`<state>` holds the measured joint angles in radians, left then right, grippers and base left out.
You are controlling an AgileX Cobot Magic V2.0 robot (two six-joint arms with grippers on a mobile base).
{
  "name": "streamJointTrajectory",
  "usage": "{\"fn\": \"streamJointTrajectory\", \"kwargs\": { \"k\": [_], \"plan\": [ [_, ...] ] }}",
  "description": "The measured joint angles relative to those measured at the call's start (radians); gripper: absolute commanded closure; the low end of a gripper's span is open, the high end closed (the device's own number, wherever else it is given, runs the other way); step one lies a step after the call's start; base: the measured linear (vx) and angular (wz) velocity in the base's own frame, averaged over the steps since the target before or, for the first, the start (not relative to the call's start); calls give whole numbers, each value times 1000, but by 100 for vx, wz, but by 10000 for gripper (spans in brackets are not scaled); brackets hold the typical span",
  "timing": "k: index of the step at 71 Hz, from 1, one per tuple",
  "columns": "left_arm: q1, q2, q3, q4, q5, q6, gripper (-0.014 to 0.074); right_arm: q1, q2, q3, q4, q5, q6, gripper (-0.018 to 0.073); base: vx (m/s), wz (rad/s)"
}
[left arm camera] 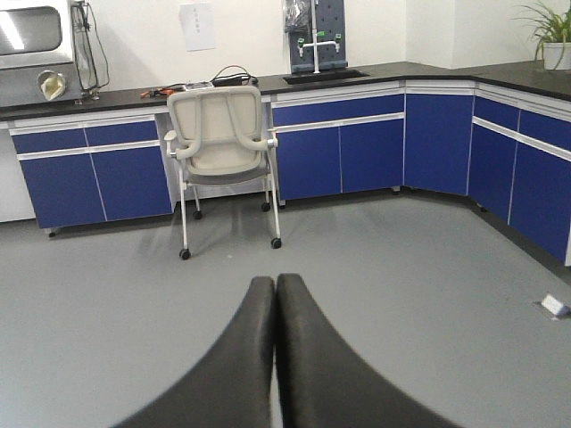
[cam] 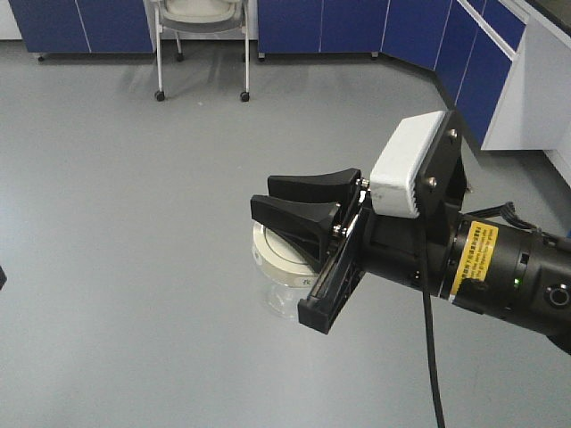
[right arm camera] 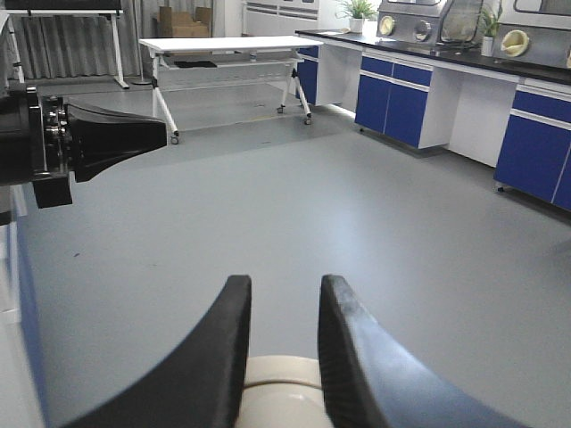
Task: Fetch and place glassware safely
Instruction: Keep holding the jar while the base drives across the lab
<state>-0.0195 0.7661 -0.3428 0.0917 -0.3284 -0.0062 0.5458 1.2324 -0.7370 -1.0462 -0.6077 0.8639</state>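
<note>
1. Looking down in the exterior front-facing view, the right pincer (cam: 261, 196) reaches in from the right. Its black jaws are set narrow and lie across the cream lid (cam: 270, 254) of the jar (cam: 284, 301). The clear glass body hangs under the lid with only grey floor (cam: 116, 223) well beneath it and no support in sight. I judge from this that the jar is carried by its top rather than standing anywhere. A wheeled chair (cam: 201, 27) and blue cabinets (cam: 357, 27) line the far side.

2. In the left wrist-mounted view, the left pincer (left arm camera: 275, 282) is closed, jaw against jaw, with nothing between. It points toward the chair (left arm camera: 219, 134) and the cabinets (left arm camera: 339, 152) at the far wall. No jar shows here.

3. In the right wrist-mounted view, the right pincer (right arm camera: 285, 285) shows a narrow gap. The lid (right arm camera: 278, 388) fills the near end of it, reaching both jaws. The knob is hidden, so the exact hold cannot be told. The left pincer (right arm camera: 159, 135) sits at the left, closed. A long white surface (right arm camera: 232, 43) on castors stands far across the floor (right arm camera: 357, 205).

4. Fetching looks done, since the jar appears lifted and in hand. Placing is left: no surface is near the jar, so the carry and a gentle set-down are not yet made.
</note>
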Motion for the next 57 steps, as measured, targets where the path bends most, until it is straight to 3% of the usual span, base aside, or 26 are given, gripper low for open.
{"fn": "streamJointTrajectory", "kwargs": {
  "k": [57],
  "plan": [
    [0,0,0,0,0,0,603,0,0,0,0,1,0,559,59,4]
  ]
}}
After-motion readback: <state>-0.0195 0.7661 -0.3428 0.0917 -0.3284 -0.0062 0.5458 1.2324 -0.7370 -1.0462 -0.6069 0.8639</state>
